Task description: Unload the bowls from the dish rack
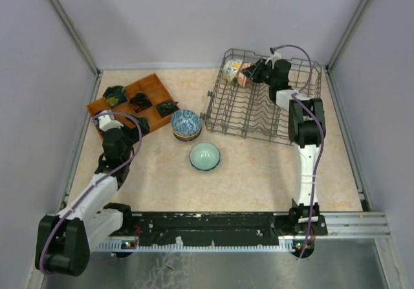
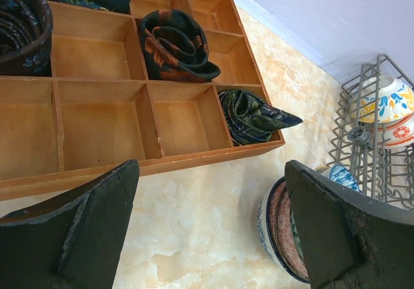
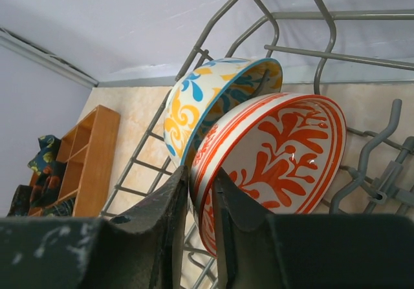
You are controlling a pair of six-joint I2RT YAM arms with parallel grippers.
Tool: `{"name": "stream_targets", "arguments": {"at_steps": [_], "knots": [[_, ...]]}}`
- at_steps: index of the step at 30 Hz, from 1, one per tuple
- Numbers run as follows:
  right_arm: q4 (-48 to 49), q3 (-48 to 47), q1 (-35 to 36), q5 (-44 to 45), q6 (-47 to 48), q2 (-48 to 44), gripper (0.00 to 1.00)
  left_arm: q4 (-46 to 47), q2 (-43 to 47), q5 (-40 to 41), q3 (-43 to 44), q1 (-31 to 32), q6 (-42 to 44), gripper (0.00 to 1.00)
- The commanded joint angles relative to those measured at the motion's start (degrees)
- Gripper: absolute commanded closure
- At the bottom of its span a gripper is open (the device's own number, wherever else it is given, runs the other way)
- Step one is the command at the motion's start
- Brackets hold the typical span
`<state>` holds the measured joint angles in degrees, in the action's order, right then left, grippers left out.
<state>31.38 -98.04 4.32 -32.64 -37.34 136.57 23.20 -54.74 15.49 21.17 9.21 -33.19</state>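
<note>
My right gripper (image 3: 200,180) is deep in the far corner of the dish rack (image 1: 259,124), and its two fingers are pinched on the rim of the orange-and-white bowl (image 3: 278,153), one pad inside and one outside. That bowl stands tilted on edge between the tines, its back leaning against the yellow-and-blue swirl bowl (image 3: 200,101). These two are the only bowls I can see in the rack. A stack of bowls (image 1: 186,124) and a pale teal bowl (image 1: 205,156) sit out on the table (image 1: 272,179). My left gripper (image 2: 212,169) hangs open and empty just in front of the wooden tray (image 2: 194,156), with that stack close by its right finger.

The grip worries me. It is a thin bite on glazed ceramic, low on the rim, so the bowl's weight could swing it around my pads as I lift, or slip it out altogether. The two bowls touch, so a pull at the wrong angle may drag the swirl bowl along or tip it over. The rack's upper wires cross just above, and lifting too steeply could knock the rim against them and jar it loose.
</note>
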Motion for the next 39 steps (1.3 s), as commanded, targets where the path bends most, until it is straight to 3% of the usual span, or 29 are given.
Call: {"name": "stream_targets", "arguments": {"at_steps": [1, 4, 9, 23, 34, 39], "knots": [[5.2, -1.0, -0.3, -0.3, -1.0, -0.7, 0.82, 1.8, -0.1, 0.2, 0.2, -0.3, 0.2, 0.01], [5.9, -0.5, -0.3, -0.7, -1.6, -1.1, 0.94, 1.7, 0.2, 0.1, 0.1, -0.3, 0.2, 0.01], [8.7, 1.3, -0.5, -0.7, -3.6, -2.4, 0.99, 1.2, 1.0, 0.2, 0.0, -0.3, 0.2, 0.01], [13.6, 9.1, -0.9, 0.0, -5.1, -13.2, 1.0, -1.0, 5.1, 0.2, 0.0, -0.3, 0.3, 0.01], [20.3, 14.4, -0.8, -4.2, -9.0, -23.5, 1.0, -4.2, 10.1, -0.7, 0.1, -0.3, 0.3, 0.01], [16.9, 19.3, 1.0, -4.6, -4.5, -31.6, 1.0, -5.2, 10.2, -2.7, 0.9, -0.3, 0.1, 0.01]]}}
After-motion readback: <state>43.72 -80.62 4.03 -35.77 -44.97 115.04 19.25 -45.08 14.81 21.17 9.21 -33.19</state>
